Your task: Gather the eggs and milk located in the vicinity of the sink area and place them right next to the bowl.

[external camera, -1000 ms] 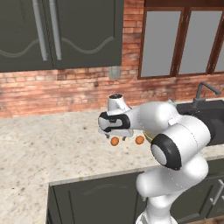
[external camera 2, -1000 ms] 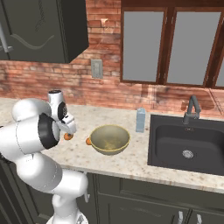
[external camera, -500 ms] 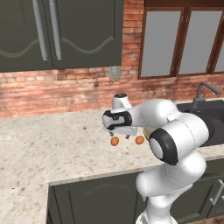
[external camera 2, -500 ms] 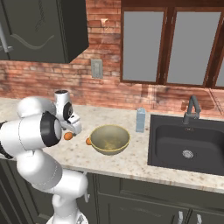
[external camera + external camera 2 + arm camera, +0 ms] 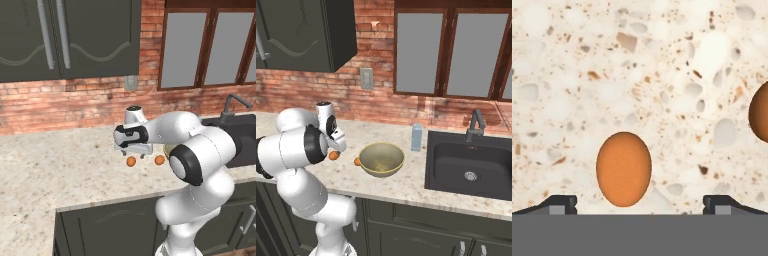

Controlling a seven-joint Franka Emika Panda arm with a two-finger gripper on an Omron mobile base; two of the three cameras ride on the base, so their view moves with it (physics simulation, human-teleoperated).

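Right base view shows, from left to right, the gripper [image 5: 336,148] hanging just above the speckled counter [image 5: 316,130], then one egg [image 5: 333,155] under it and a second egg [image 5: 357,161] touching the left side of the bowl [image 5: 381,159]. Both eggs lie about midway between the front and back edges of the counter. The milk [image 5: 416,137] stands upright behind the bowl, just beside the left rim of the sink [image 5: 468,169]. From the hand view, the fingers [image 5: 559,204] are spread wide and hold nothing; the first egg lies on the counter between them, not touched.
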